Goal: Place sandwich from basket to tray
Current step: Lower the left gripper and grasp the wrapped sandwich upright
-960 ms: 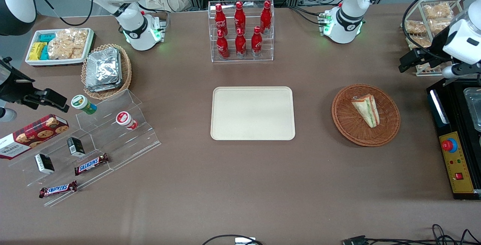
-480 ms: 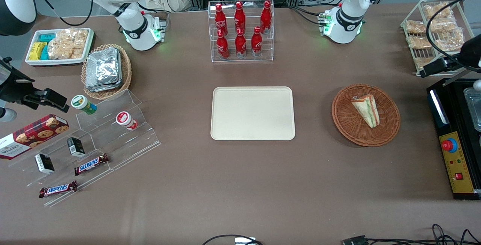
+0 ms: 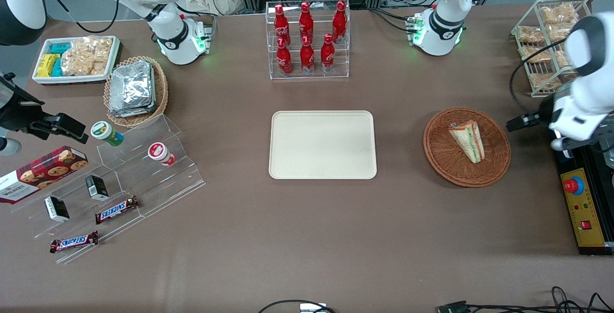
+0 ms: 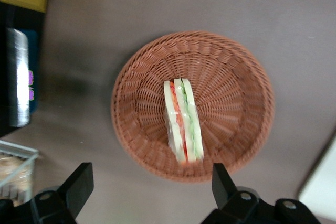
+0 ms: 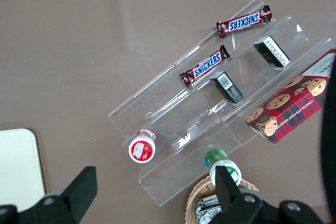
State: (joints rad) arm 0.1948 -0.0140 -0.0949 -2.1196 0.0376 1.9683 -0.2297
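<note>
My gripper (image 4: pixel 149 187) is hanging above the table with its fingers (image 4: pixel 79 184) spread wide and nothing between them. In the front view it (image 3: pixel 520 122) is sitting just beside the basket (image 3: pixel 443 159), at the rim toward the working arm's end of the table, not touching the wicker.

Under my wrist camera the basket (image 4: pixel 231 77) is showing its whole round rim, bare brown table (image 4: pixel 157 3) all around it. The sandwich (image 4: pixel 181 121) is lying in the basket, cut face with the green and red layers facing up at me, one end close to the inner wall.

The black control box (image 3: pixel 583 193) is sitting close on the working arm's side, and the wire rack of snack packets (image 3: pixel 547 39) is farther from the front camera. Toward the parked arm, open tabletop is separating the basket from the tray (image 3: pixel 322 145), which is lying flat with its rounded rim clear of everything.
</note>
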